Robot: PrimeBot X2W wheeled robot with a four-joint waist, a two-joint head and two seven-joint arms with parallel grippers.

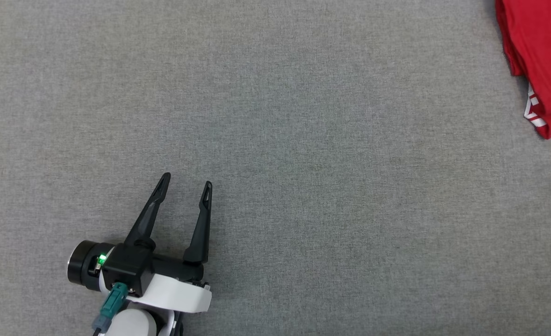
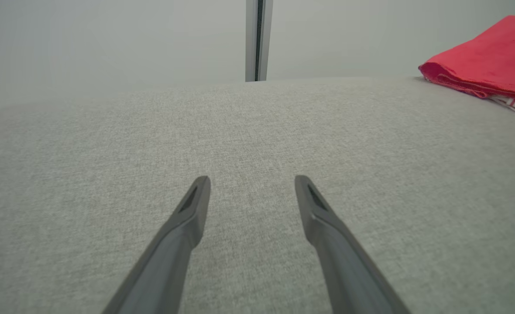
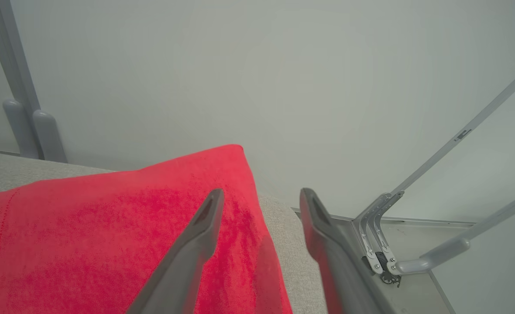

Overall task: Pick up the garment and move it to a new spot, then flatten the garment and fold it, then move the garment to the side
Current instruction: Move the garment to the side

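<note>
- The gray fabric-covered counter [image 1: 303, 140] spreads across the head view.
- The red garment [image 1: 544, 56] lies folded at the counter's far right corner, with white print [image 1: 532, 114] showing at its near edge.
- The left pincer [image 1: 187, 181] rests low at the near left, its two dark fingers spread apart and holding nothing, well apart from the garment.
- The right pincer [image 3: 262, 192] hangs over the garment's outer edge, its fingers parted and gripping nothing: one over the red cloth, the other beyond it.
- A metal bracket [image 3: 382, 244] sits just past the counter's corner.
</note>
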